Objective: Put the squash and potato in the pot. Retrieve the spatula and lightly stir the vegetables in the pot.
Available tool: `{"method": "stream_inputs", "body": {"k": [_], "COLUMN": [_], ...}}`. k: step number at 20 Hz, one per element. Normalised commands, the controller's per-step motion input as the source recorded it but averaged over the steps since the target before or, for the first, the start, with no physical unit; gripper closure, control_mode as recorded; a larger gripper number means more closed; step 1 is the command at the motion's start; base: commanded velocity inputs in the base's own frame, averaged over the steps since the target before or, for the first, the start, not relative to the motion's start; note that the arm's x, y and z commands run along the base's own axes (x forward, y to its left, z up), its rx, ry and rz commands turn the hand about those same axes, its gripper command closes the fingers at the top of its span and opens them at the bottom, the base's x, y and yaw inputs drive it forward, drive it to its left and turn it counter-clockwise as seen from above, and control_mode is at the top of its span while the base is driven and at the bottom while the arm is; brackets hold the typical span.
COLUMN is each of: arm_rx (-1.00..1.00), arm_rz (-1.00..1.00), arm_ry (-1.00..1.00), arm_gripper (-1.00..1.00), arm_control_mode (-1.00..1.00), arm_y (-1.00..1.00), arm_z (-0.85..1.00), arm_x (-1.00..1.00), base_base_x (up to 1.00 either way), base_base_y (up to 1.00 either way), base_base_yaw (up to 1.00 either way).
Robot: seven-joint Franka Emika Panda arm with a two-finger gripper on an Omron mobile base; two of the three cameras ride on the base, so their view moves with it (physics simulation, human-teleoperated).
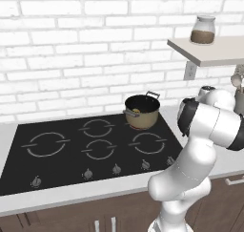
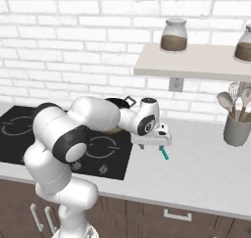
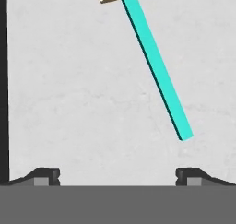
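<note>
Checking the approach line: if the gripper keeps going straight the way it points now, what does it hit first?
Probably bare counter. The open gripper points down at it; the spatula, with its teal handle, lies slightly right of centre, so the right finger might clip it.

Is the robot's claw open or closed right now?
Open. In the hand view the gripper has its two dark fingertips far apart, with bare counter between them. The spatula lies ahead, not gripped.

Counter (image 2: 206, 168): pale grey stone, fitted with a black cooktop (image 1: 71, 152). Pot (image 1: 142, 110) is set on the cooktop's rear right burner. Spatula (image 3: 154, 64), teal-handled with a cream head, is laid flat on the counter ahead of the fingertips, apart from them. Utensil cup (image 2: 237, 129) is stood at the counter's far right.
</note>
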Motion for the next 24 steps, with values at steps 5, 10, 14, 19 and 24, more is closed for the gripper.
{"method": "stream_inputs", "body": {"k": [5,10,14,19,24], "arm_rx": [0.0,0.0,0.0,0.0,0.0], "arm_rz": [0.0,0.0,0.0,0.01,0.0], "arm_ry": [0.0,0.0,0.0,0.0,0.0], "arm_gripper": [-1.0,-1.0,-1.0,-1.0,-1.0], "arm_control_mode": [-1.0,-1.0,-1.0,-1.0,-1.0], "arm_y": [-0.43,-0.42,-0.19,0.0,-0.12], "arm_z": [-0.13,-0.16,-0.3,-0.31,-0.08], "arm_x": [0.04,0.01,0.0,0.04,0.13], "base_base_x": [0.0,0.0,0.0,0.0,0.0], "base_base_y": [0.0,0.0,0.0,0.0,0.0], "base_base_yaw": [0.0,0.0,0.0,0.0,0.0]}}
